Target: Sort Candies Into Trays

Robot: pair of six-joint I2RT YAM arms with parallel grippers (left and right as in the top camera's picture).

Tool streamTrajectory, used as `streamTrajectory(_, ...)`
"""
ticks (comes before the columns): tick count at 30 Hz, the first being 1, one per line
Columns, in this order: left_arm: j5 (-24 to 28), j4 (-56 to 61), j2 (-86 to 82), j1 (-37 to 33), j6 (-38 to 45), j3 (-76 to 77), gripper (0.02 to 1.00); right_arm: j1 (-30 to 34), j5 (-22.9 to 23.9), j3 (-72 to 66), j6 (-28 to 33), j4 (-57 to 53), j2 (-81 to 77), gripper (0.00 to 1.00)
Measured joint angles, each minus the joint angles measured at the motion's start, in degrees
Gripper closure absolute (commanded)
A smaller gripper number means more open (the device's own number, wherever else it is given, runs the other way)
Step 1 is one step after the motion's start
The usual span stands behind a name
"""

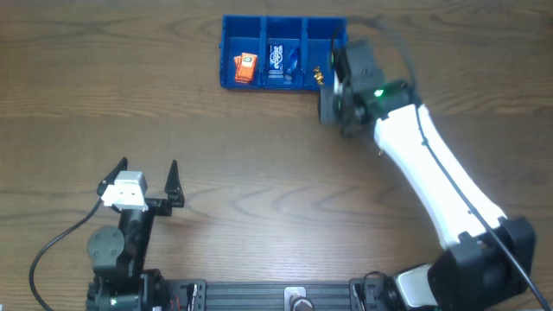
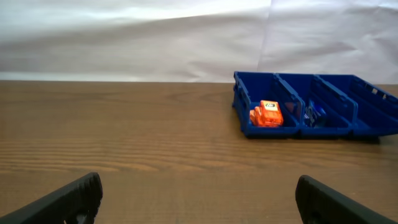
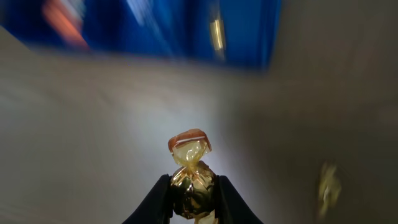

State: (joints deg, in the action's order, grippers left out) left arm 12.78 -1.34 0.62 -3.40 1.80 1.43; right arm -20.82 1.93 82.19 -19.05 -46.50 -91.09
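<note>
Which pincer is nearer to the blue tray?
Right. The right pincer, holding a gold candy, is close by the tray's right end; the left pincer is far off.

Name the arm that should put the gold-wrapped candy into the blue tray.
Right. The right gripper is shut on the gold-wrapped candy and is close to the blue tray's right end. The left gripper is open, empty, and far back near its base.

We see a wooden table [image 1: 259, 173] with a blue three-compartment tray [image 1: 226, 52] resting directly on it at twelve o'clock, just right of centre.
</note>
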Motion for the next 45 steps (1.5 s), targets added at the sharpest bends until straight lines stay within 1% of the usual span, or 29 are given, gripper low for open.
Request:
streamTrajectory(6, 0.0, -0.02, 0.0, 0.0, 0.0, 0.0, 0.02, 0.04, 4.52, 15.19, 0.13, 0.07, -4.44, 0.893)
streamTrajectory(10, 0.02, 0.0, 0.0, 0.0, 0.0, 0.0, 0.023, 0.52, 6.1, 23.26, 0.85, 0.13, -13.33, 0.904)
streamTrajectory(16, 0.0, 0.0, 0.0, 0.02, 0.0, 0.0, 0.02, 2.01, 6.58, 26.16, 1.64, 1.44, -25.24, 0.915)
streamTrajectory(22, 0.0, 0.0, 0.0, 0.02, 0.0, 0.0, 0.02, 4.2, 6.23, 26.14, 1.73, 2.56, -30.86, 0.904)
streamTrajectory(24, 0.0, -0.02, 0.0, 0.02, 0.0, 0.0, 0.02, 4.61, 5.97, 26.16, 1.73, 3.52, -31.17, 0.801)
streamTrajectory(26, 0.0, 0.0, 0.0, 0.02, 0.0, 0.0, 0.02, 4.68, 5.38, 26.21, 1.73, 4.22, -31.17, 0.737)
streamTrajectory(27, 0.0, 0.0, 0.0, 0.02, 0.0, 0.0, 0.02, 4.68, 5.09, 26.29, 1.84, 4.39, -31.17, 0.687)
streamTrajectory(28, 0.0, 0.0, 0.0, 0.02, 0.0, 0.0, 0.02, 4.68, 4.87, 26.34, 1.95, 4.42, -31.17, 0.566)
streamTrajectory(29, 0.0, 0.0, 0.0, 0.02, 0.0, 0.0, 0.02, 4.68, 4.55, 26.34, 2.05, 4.39, -31.17, 0.47)
streamTrajectory(32, 0.0, 0.0, 0.0, 0.02, 0.0, 0.0, 0.02, 4.66, 4.09, 26.4, 1.9, 4.28, -31.17, 0.382)
streamTrajectory(37, 0.0, 0.0, 0.0, 0.02, 0.0, 0.0, 0.018, 4.68, 2.38, 26.43, 2.14, 3.48, -31.17, 0.351)
streamTrajectory(40, 0.0, -0.02, 0.0, 0.02, 0.0, 0.0, 0.02, 4.72, 1.77, 26.49, 2.14, 0.13, -31.08, 0.332)
streamTrajectory(42, 0.0, 0.0, 0.0, 0.02, 0.0, 0.0, 0.023, 4.87, 1.57, 26.49, 2.19, -4.02, -30.73, 0.327)
streamTrajectory(45, 0.0, -0.02, 0.0, 0.02, 0.0, 0.0, 0.023, 5.68, 1.77, 24.44, 2.25, -7.93, -27.5, 0.323)
